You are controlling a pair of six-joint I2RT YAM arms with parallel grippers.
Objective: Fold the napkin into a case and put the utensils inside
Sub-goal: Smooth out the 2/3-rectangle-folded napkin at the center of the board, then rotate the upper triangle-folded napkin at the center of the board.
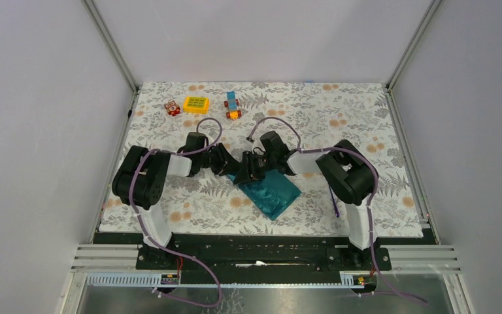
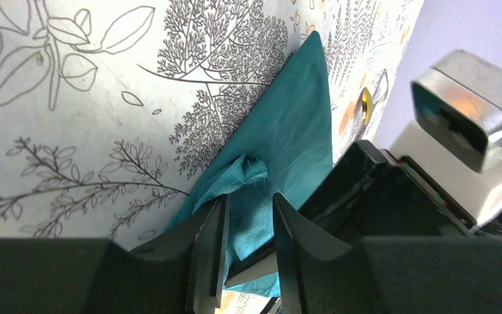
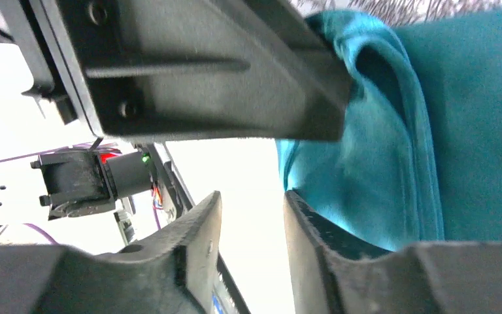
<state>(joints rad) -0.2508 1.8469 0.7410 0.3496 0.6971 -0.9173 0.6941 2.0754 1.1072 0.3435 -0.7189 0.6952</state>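
While I am watching the three feeds, the left claw (image 2: 248,198) is open around the napkin (image 2: 294,124): teal cloth is filling the gap between its jaws and bunching into a small crumpled fold just ahead of its tips. Beyond that fold the napkin is lying flat on the table (image 2: 72,131), tapering to a point far ahead of the claw and a little to its right. Just past the napkin's right-hand edge a small golden head (image 2: 366,101) is showing, and the rest of that piece is hidden. The right claw (image 3: 251,196) is standing open, its jaws a narrow gap apart with only bright background between them. The napkin is sitting just beside its right finger (image 3: 314,235), folded over in soft ridges, though I cannot tell whether it is touching. The left claw's dark body is crossing right above the right claw's tips. From overhead, both claws are meeting nose to nose over the napkin's far corner, with the cloth spreading out from them toward the bases. Three toy blocks (image 1: 196,104) are sitting well beyond both claws, near the table's far edge.
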